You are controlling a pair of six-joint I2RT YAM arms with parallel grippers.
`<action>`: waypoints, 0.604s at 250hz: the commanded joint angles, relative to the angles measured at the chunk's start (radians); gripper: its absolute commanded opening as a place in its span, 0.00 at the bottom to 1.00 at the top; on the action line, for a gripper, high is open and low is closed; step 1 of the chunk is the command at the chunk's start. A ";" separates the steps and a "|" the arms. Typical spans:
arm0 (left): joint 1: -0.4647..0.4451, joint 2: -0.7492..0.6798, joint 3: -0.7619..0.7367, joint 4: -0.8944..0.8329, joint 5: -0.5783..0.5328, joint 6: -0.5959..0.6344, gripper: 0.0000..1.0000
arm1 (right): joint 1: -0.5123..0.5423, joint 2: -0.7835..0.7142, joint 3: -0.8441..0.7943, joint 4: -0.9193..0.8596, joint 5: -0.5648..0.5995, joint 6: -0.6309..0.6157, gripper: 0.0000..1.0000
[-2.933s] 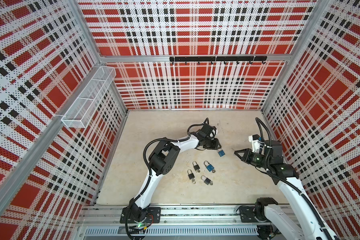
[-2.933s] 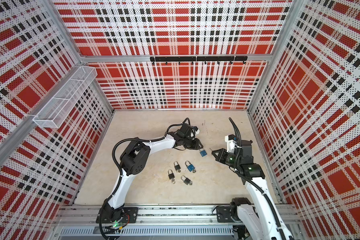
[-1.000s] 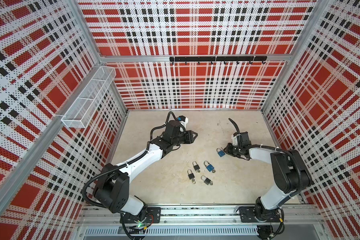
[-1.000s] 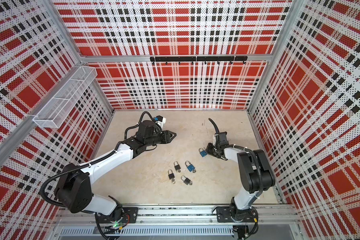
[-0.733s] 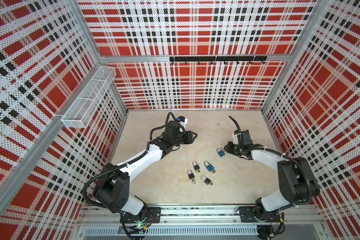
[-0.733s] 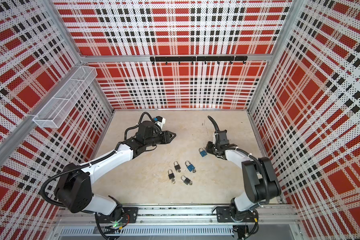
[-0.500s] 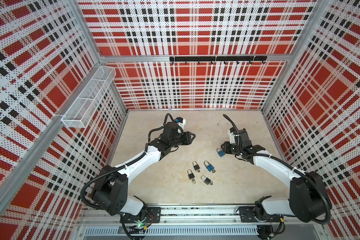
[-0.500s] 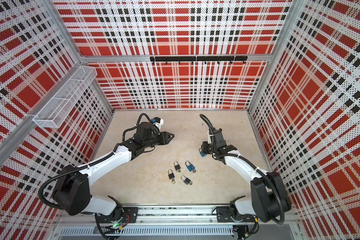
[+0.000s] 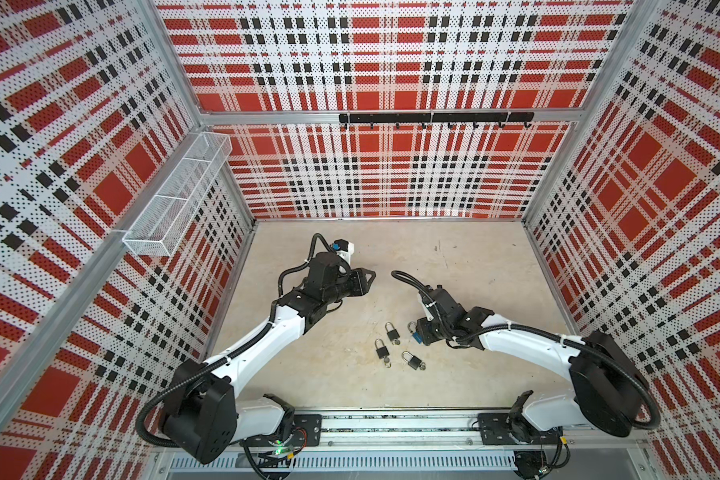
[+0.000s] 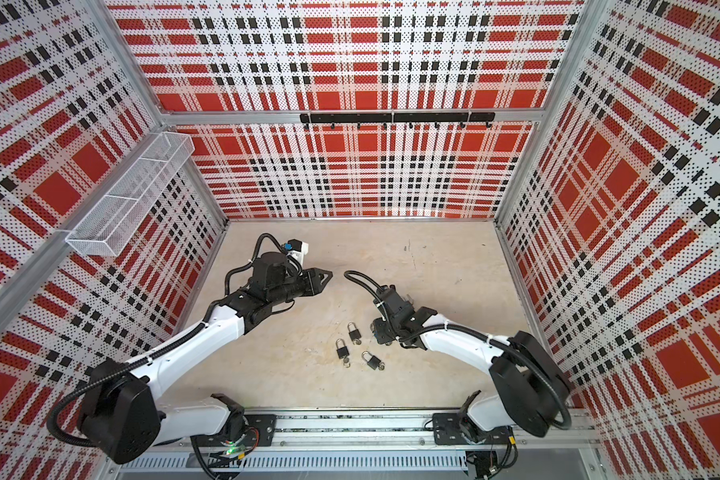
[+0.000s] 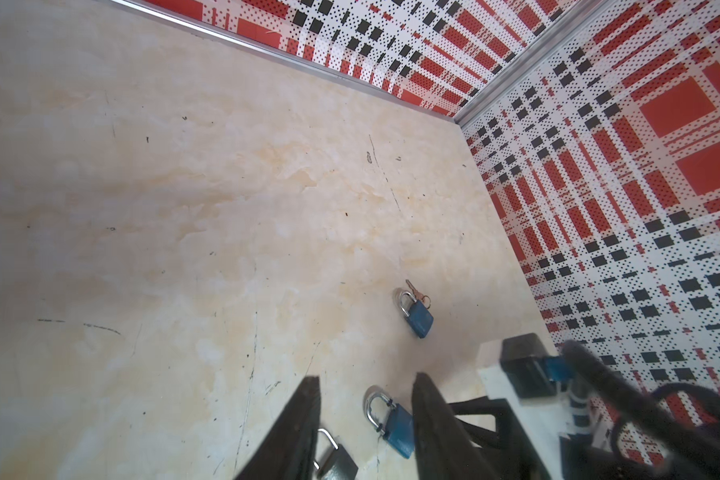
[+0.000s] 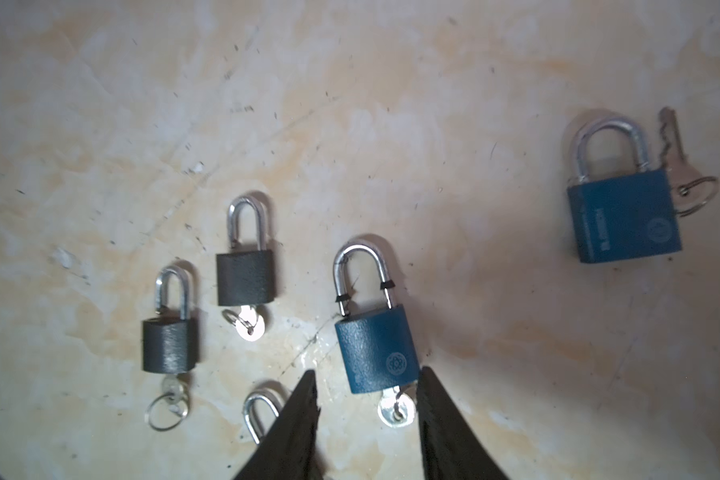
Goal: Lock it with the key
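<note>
The left claw (image 9: 370, 277) hangs released and empty over the tabletop (image 9: 474, 266), the padlocks (image 9: 381, 348) lying near its tips, while the right claw (image 12: 368, 370) stands spread, empty, its tips either side of the key (image 12: 396, 409) that seems seated in the blue padlock (image 12: 377, 353) just ahead.

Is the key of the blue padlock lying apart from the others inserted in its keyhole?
No, the key lies loose beside the shackle of that blue padlock.

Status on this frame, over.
Left gripper open, empty. Right gripper open, fingers flanking key in blue padlock. Black padlock close beside one finger.
</note>
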 commanded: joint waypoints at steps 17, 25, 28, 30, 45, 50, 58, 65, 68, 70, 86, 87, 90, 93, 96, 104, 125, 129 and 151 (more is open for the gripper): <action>0.026 -0.051 -0.018 -0.032 -0.032 0.027 0.41 | 0.020 0.053 0.039 0.008 0.060 -0.007 0.44; 0.026 -0.057 -0.021 -0.032 -0.031 0.026 0.41 | 0.019 0.060 0.035 0.018 0.061 -0.011 0.45; 0.026 -0.058 -0.021 -0.031 -0.032 0.026 0.41 | 0.019 0.062 0.035 0.020 0.061 -0.014 0.45; 0.026 -0.059 -0.023 -0.032 -0.032 0.024 0.41 | 0.019 0.065 0.034 0.022 0.063 -0.015 0.45; 0.025 -0.062 -0.030 -0.028 -0.035 0.022 0.41 | 0.021 0.083 0.042 0.018 0.067 -0.022 0.45; 0.026 -0.061 -0.032 -0.028 -0.035 0.021 0.41 | 0.021 0.088 0.046 0.020 0.064 -0.024 0.45; 0.026 -0.061 -0.035 -0.029 -0.032 0.018 0.41 | 0.021 0.097 0.050 0.024 0.057 -0.028 0.45; 0.025 -0.061 -0.038 -0.029 -0.029 0.016 0.41 | 0.021 0.105 0.055 0.027 0.051 -0.032 0.45; 0.025 -0.062 -0.041 -0.029 -0.028 0.014 0.41 | 0.021 0.108 0.057 0.026 0.050 -0.034 0.45; 0.025 -0.062 -0.042 -0.029 -0.027 0.014 0.41 | 0.021 0.109 0.059 0.027 0.049 -0.035 0.45; 0.025 -0.067 -0.051 -0.029 -0.025 0.012 0.41 | 0.023 0.130 0.070 0.028 0.048 -0.040 0.45; 0.025 -0.067 -0.051 -0.029 -0.025 0.011 0.41 | 0.023 0.131 0.069 0.028 0.048 -0.040 0.45; 0.026 -0.068 -0.051 -0.028 -0.026 0.012 0.41 | 0.023 0.135 0.070 0.028 0.049 -0.041 0.45; 0.026 -0.070 -0.053 -0.029 -0.026 0.011 0.41 | 0.022 0.137 0.071 0.029 0.050 -0.040 0.45; 0.026 -0.071 -0.055 -0.028 -0.027 0.011 0.41 | 0.023 0.142 0.073 0.029 0.050 -0.043 0.45; 0.026 -0.074 -0.058 -0.029 -0.027 0.011 0.41 | 0.021 0.151 0.076 0.028 0.051 -0.046 0.45; 0.028 -0.081 -0.059 -0.033 -0.032 0.013 0.41 | 0.024 0.172 0.087 0.023 0.051 -0.054 0.45; 0.029 -0.083 -0.059 -0.033 -0.032 0.013 0.41 | 0.025 0.176 0.089 0.022 0.051 -0.054 0.45; 0.029 -0.084 -0.059 -0.036 -0.032 0.012 0.41 | 0.029 0.193 0.093 0.016 0.064 -0.065 0.45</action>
